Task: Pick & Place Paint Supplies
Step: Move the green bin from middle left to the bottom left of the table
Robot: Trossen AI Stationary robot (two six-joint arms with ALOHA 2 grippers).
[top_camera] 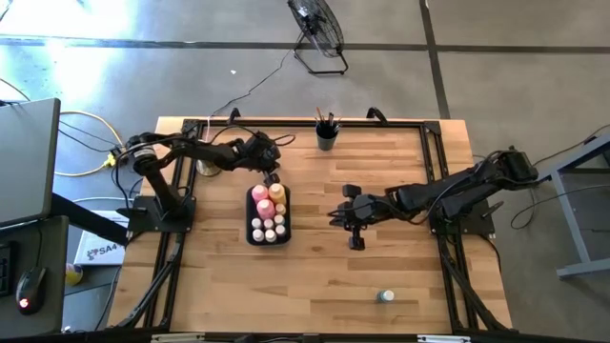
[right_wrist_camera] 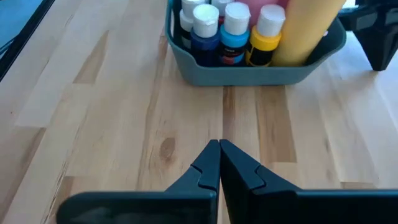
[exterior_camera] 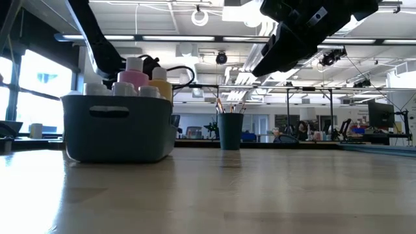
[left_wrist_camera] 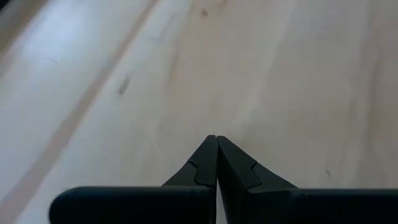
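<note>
Nearly done: bottles [top_camera: 268, 214] packed in bin [top_camera: 250, 200], brushes [top_camera: 326, 119] in cup [top_camera: 327, 139]; one small bottle [top_camera: 384, 296] left; both grippers closed, empty.

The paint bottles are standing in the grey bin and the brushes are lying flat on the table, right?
Not quite. The paint bottles do stand in the grey bin, but the brushes aren't lying flat on the table. They stand upright in a dark cup, as the low view shows.
</note>
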